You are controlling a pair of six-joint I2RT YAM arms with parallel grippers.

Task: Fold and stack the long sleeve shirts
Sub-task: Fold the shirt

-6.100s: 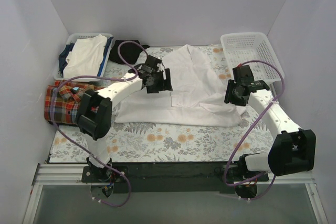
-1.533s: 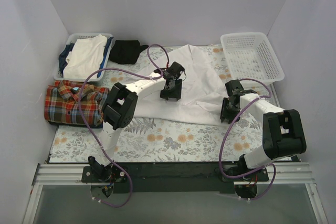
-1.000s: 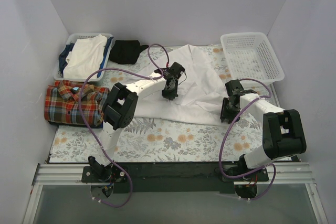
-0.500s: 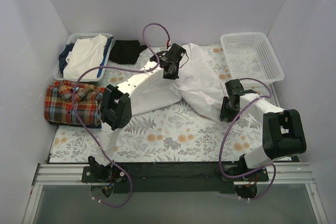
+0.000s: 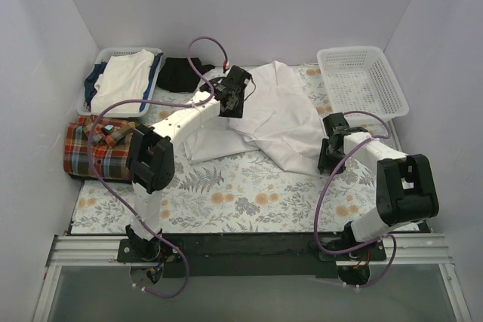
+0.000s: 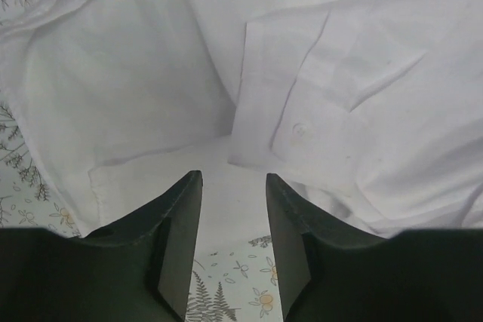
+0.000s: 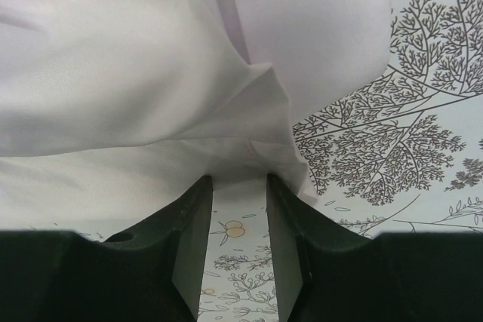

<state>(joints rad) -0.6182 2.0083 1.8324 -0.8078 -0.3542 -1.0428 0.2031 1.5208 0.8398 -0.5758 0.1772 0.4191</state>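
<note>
- Your white shirt (image 5: 275, 115) lies rumpled in the middle of the flower-print table (image 5: 241, 194), bunched into loose folds, with its body spread toward the far side.
- One buttoned cuff (image 6: 313, 133) lies flat on top of the shirt's body, just ahead of your left gripper (image 6: 232, 186).
- The left gripper hangs over the shirt's left half with its jaws parted to a middling gap. Nothing is pinched between them; you see only the shirt below.
- Your right gripper (image 7: 239, 186) sits low at the shirt's near right edge. Its jaws are parted about as far, and the table print shows through the gap. A fold of the hem lies right at the fingertips (image 7: 198, 186), but you cannot tell whether they touch it.
- The plaid shirt (image 5: 94, 148) rests folded at the table's left edge, well apart from both grippers.
- Count: two long sleeve shirts, two grippers.
- One black garment (image 5: 179, 73) lies at the far side, beside the left basket (image 5: 127, 50), which holds white and blue cloth.
- A second, white basket (image 5: 361, 79) stands at the far right corner: two baskets in all.
</note>
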